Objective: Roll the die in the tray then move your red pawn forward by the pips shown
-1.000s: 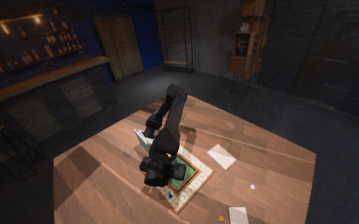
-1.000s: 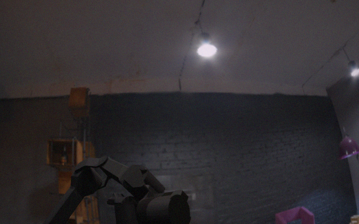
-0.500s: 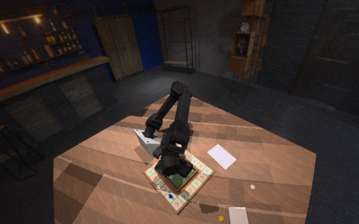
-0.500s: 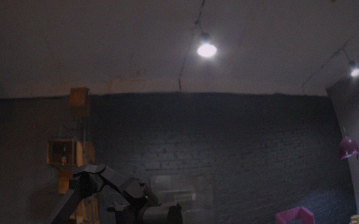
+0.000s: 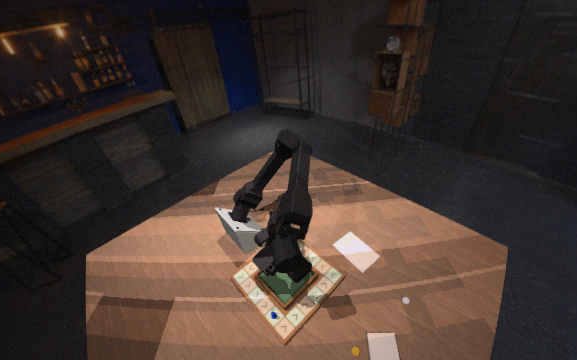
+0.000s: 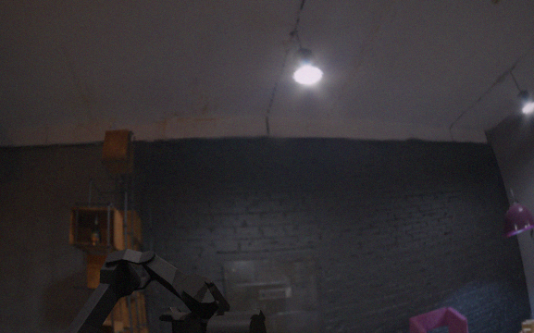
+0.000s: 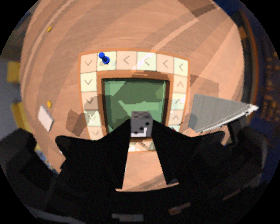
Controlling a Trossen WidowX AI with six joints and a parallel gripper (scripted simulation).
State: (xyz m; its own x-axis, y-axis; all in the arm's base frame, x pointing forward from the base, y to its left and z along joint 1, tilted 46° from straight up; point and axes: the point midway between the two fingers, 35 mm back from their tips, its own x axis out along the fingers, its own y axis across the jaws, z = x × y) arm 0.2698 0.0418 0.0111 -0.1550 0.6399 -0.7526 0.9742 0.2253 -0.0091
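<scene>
My gripper (image 7: pixel 140 121) is shut on the grey die (image 7: pixel 141 124), which shows dark pips between the fingertips in the wrist view. In that view the die overlaps the near part of the green tray (image 5: pixel 284 289) (image 7: pixel 136 95), so I hold it above the tray. In the top view the arm hides the fingertips and die. The tray sits in the middle of the square board (image 5: pixel 284 328) (image 7: pixel 126 60) with arrowed squares. A blue pawn (image 5: pixel 274 315) (image 7: pixel 105 58) stands on a board square. The red pawn is not visible; the arm and gripper cover part of the board.
A grey wedge-shaped object (image 5: pixel 240 235) (image 7: pixel 216 112) stands beside the board. A white card (image 5: pixel 356 251) lies on the other side. Another white block (image 5: pixel 383 346) (image 7: pixel 45 118), a yellow disc (image 5: pixel 355 351) and a white disc (image 5: pixel 405 300) are farther off on the table (image 5: pixel 168 280).
</scene>
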